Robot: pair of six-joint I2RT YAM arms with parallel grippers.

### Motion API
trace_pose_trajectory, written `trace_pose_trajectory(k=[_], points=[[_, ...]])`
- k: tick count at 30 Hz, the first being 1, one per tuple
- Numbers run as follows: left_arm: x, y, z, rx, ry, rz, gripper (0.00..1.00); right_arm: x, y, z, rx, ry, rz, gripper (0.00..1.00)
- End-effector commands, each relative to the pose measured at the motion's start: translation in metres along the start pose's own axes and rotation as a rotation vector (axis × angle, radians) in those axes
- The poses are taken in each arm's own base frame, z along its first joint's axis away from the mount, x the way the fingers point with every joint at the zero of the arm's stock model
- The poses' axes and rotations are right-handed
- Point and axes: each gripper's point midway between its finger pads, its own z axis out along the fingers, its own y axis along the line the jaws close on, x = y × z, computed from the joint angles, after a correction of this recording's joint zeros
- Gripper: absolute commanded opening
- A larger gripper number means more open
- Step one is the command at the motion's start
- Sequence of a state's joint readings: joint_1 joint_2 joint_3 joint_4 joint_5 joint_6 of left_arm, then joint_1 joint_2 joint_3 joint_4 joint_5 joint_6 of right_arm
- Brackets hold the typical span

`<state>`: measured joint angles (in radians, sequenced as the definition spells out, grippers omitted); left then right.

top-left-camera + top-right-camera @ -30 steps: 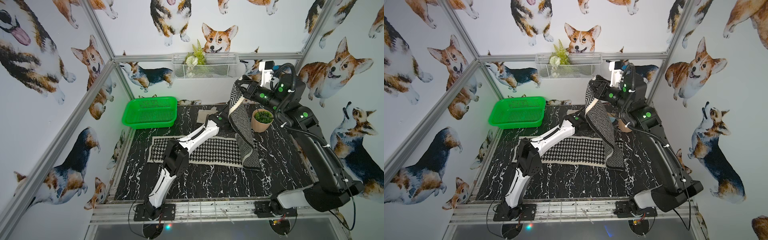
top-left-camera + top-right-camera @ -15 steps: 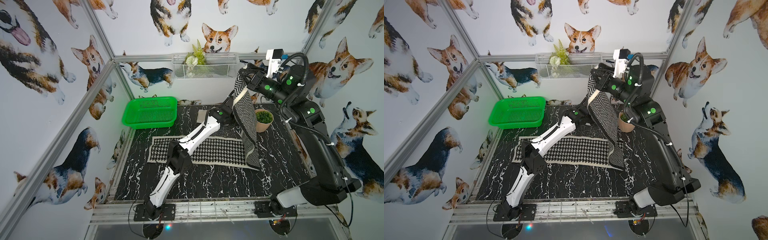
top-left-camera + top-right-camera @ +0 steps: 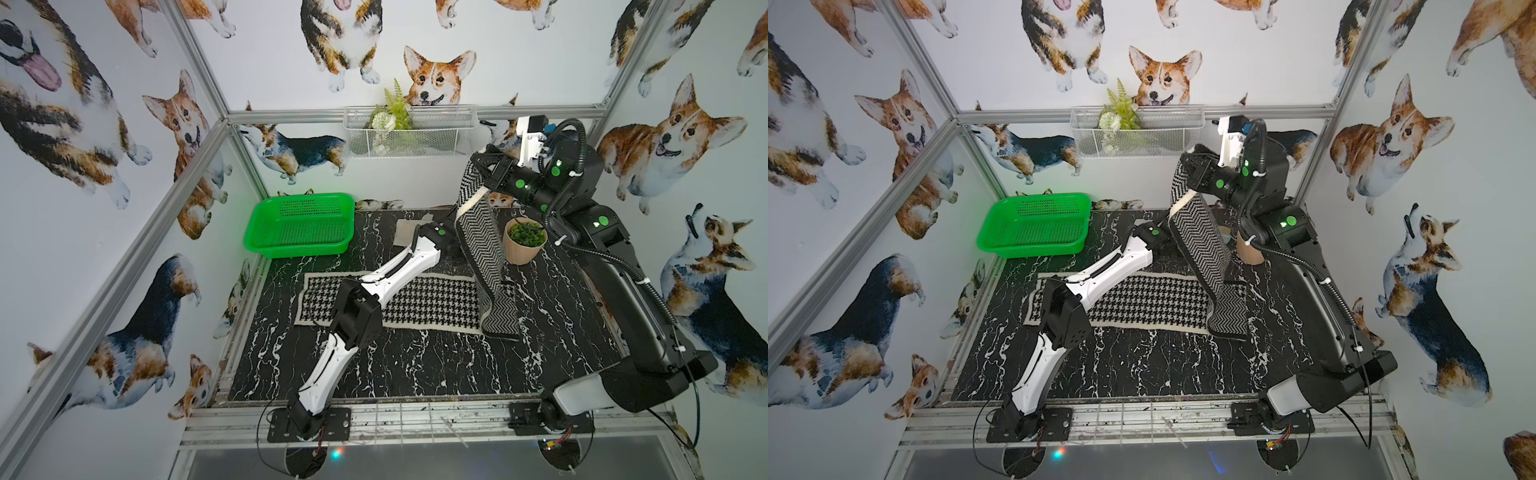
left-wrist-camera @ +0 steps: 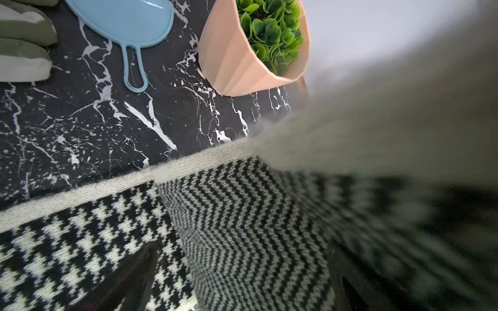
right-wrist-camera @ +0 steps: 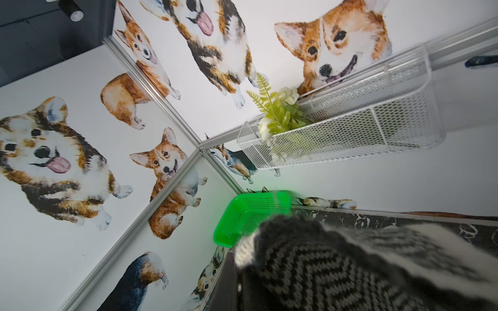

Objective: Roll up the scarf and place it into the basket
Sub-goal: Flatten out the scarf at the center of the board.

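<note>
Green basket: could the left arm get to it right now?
Probably yes. The basket sits empty in the far left corner, the left arm reaches over the scarf nearby, its gripper open, and nothing stands between them.

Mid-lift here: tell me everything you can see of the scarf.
The scarf is a long knitted black-and-white cloth with cream edging. One stretch lies flat on the marble table, houndstooth face up; the rest rises from a fold, zigzag face showing, to the right gripper, shut on its end high above the table. It is unrolled and outside the green basket.
</note>
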<state>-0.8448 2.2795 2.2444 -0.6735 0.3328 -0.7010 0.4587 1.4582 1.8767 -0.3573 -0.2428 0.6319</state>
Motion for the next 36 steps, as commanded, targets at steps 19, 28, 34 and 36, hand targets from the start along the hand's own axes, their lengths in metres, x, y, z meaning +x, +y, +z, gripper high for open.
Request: trace_pose_trajectory(k=[19, 28, 34, 36], points=[[0.071, 0.043, 0.075, -0.104, 0.147, -0.035, 1.00, -0.040, 0.021, -0.017, -0.055, -0.132, -0.020, 0.00], [0.020, 0.007, 0.063, -0.018, 0.057, -0.033, 1.00, -0.020, 0.007, -0.014, -0.052, -0.106, 0.017, 0.00], [-0.005, -0.013, 0.045, 0.042, 0.008, -0.030, 1.00, -0.024, 0.013, -0.008, -0.089, -0.115, 0.044, 0.00], [-0.009, -0.014, 0.038, 0.042, -0.003, -0.026, 1.00, -0.029, 0.020, -0.007, -0.116, -0.121, 0.049, 0.00]])
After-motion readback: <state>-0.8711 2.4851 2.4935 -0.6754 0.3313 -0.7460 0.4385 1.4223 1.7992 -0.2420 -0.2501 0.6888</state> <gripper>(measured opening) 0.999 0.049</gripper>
